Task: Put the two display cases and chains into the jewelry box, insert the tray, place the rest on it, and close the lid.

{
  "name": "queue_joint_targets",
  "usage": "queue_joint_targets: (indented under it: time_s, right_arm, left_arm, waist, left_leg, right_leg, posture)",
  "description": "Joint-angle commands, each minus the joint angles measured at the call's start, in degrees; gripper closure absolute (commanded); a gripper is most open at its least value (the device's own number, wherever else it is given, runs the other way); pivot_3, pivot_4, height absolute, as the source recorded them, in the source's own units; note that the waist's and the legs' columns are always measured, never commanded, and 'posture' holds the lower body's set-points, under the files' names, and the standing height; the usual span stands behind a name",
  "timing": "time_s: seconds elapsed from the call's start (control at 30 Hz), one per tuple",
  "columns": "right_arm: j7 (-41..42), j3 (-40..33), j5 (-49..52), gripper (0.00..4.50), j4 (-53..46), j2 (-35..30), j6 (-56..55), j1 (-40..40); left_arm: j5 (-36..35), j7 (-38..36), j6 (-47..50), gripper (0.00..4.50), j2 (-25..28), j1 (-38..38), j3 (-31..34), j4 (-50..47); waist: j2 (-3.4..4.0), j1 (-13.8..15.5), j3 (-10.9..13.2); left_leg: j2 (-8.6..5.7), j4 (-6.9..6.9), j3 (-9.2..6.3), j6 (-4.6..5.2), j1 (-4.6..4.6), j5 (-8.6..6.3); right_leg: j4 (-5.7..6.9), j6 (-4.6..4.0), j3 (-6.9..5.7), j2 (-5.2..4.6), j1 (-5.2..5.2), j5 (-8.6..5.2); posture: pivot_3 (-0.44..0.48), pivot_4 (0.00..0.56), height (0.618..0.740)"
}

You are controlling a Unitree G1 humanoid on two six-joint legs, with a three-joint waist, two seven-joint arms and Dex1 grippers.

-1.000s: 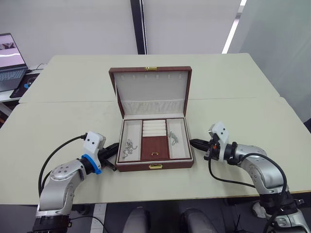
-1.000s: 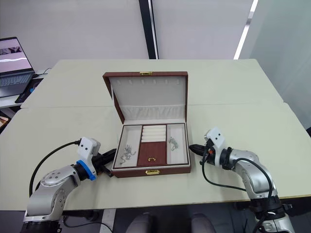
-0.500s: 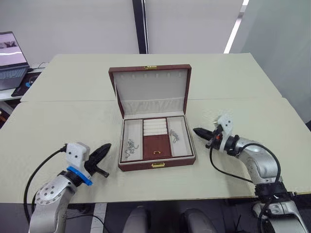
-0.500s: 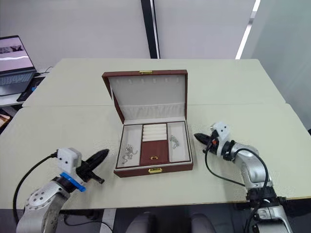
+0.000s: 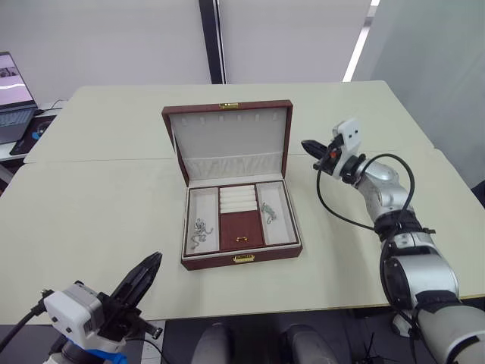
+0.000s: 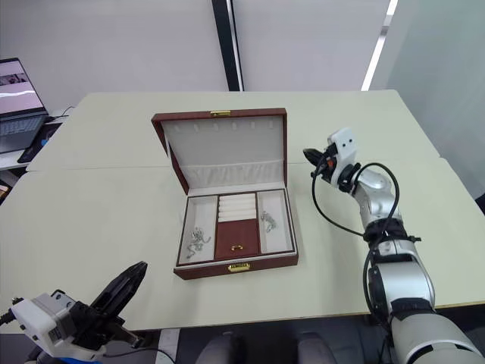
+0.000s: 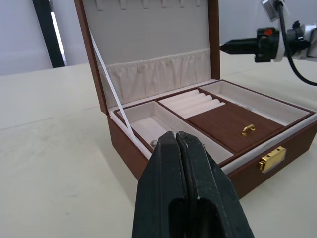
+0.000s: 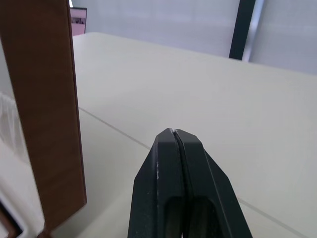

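Two black-fingered grippers hang apart from the open brown leather jewelry box [image 5: 235,199], which sits in the middle of the pale beige table [image 5: 91,197]. The box's lid [image 5: 229,142] stands upright at the far side, lined in cream fabric with a gathered pocket along its lower edge. Inside the box sits the cream and brown insert tray [image 5: 241,218], with a row of cream ring rolls [image 5: 236,200] at the back of its middle section and a brown panel with a small gold handle [image 5: 241,240] in front. A silver chain [image 5: 198,230] lies in the tray's left compartment, and a second silver chain [image 5: 268,211] lies in the right compartment. A gold clasp [image 5: 242,258] shows on the box's front wall.

The left gripper [image 5: 154,260] is raised over the near edge of the table, well to the left of the box, its two fingers pressed together with nothing between them. The right gripper [image 5: 306,143] is raised just beside the right edge of the lid, pointing toward it, its fingers also pressed together and empty. In the right wrist view the brown edge of the lid stands close beside the fingertips [image 8: 172,135].

A laptop with a lit screen [image 5: 11,91] sits on a separate surface at the far left.
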Motion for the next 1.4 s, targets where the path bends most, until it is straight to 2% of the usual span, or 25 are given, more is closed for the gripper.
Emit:
queue_joint_targets:
  time_s: [0.03,0.23,0.37,0.47,0.53,0.73,0.87,1.0,1.27,1.4]
  right_arm:
    - [-0.85,-1.06,-1.27,4.5,7.22,1.38,-4.83,-4.59]
    - [-2.66,-3.33,-1.15,4.5,14.62,4.36,-8.82,-11.78]
    - [-0.22,-5.06,-0.17,4.5,15.68,6.45,-8.68,-14.39]
    - [2.98,-6.2,0.71,4.5,15.08,7.62,-7.86,-14.9]
    - [8.22,-6.85,2.02,4.5,13.94,8.13,-6.03,-14.29]
    - [24.67,-5.18,4.93,4.5,6.51,7.94,3.02,-10.02]
    - [31.36,-2.35,5.39,4.5,-1.25,6.61,10.0,-5.72]
    - [29.82,-1.51,5.2,4.5,-5.22,6.08,11.1,-3.27]
    - [27.65,-1.11,5.02,4.5,-6.52,5.52,10.52,-1.95]
    - [29.3,-0.13,5.3,4.5,-8.77,4.82,11.62,-0.17]
  left_arm:
    - [1.4,2.46,-1.43,4.49,-0.6,1.14,-2.27,-6.12]
    - [3.28,9.7,4.35,4.49,0.77,1.49,-5.14,-15.5]
    - [2.91,15.85,5.58,4.49,5.85,-1.06,-7.17,-17.3]
    - [1.22,9.59,-0.62,4.49,3.76,3.41,-4.02,-9.13]
    - [0.55,7.27,-4.25,4.49,2.81,4.45,-3.47,-6.34]
    - [-1.1,5.67,-6.73,4.49,2.22,6.76,-2.67,-5.83]
    - [-1.42,5.46,-6.89,4.49,2.52,7.92,-2.74,-6.12]
    - [-1.9,5.35,-6.95,4.49,2.54,8.5,-2.73,-6.06]
    - [-3.45,5.67,-5.51,4.49,3.11,10.68,-1.76,-6.31]
    - [-5.05,6.61,-4.17,4.49,3.69,12.56,-0.58,-9.09]
  waist:
    - [0.0,0.02,0.0]
    - [0.06,-0.27,0.04]
    - [0.12,-0.31,0.07]
    - [0.12,-0.72,0.07]
    - [0.15,-0.69,0.1]
    - [0.15,-0.9,0.1]
    - [0.15,-0.91,0.1]
    - [0.16,-0.93,0.11]
    - [0.16,-0.84,0.11]
    - [0.14,-0.73,0.12]
  left_leg:
    - [-0.01,-0.01,0.0,0.0,0.0,0.0]
    - [-0.01,-0.01,0.11,0.0,-0.03,0.0]
    - [0.02,-0.03,0.07,0.0,-0.02,0.0]
    - [0.03,-0.02,0.06,0.0,-0.02,0.0]
    - [0.01,-0.03,0.24,0.0,-0.02,-0.01]
    - [0.08,-0.07,0.26,0.03,-0.02,-0.02]
    - [0.09,-0.07,0.23,0.04,0.0,-0.02]
    - [0.09,-0.07,0.22,0.04,0.01,-0.02]
    - [0.06,-0.07,0.22,0.04,-0.01,-0.02]
    - [0.05,-0.07,0.21,0.04,-0.01,-0.02]
  right_leg:
    - [-0.01,0.0,0.01,0.0,0.0,0.0]
    - [0.0,-0.01,0.1,-0.02,-0.04,0.0]
    - [0.02,-0.01,0.06,0.01,-0.05,0.0]
    - [0.03,-0.01,0.05,0.0,-0.04,0.0]
    - [-0.01,-0.01,0.16,-0.06,-0.07,0.0]
    - [0.01,-0.04,0.14,-0.05,-0.12,-0.01]
    - [0.02,-0.05,0.13,-0.04,-0.1,-0.01]
    - [0.03,-0.05,0.13,-0.04,-0.1,-0.01]
    - [0.02,-0.05,0.14,-0.03,-0.12,-0.01]
    - [0.01,-0.05,0.13,-0.03,-0.11,-0.01]
  posture:
    - [0.0,0.15,0.74]
    - [0.0,0.15,0.74]
    - [0.0,0.15,0.74]
    - [0.0,0.15,0.74]
    - [0.0,0.15,0.74]
    - [0.0,0.15,0.74]
    - [0.0,0.15,0.74]
    - [0.0,0.15,0.74]
    - [0.0,0.15,0.74]
    - [0.0,0.15,0.74]
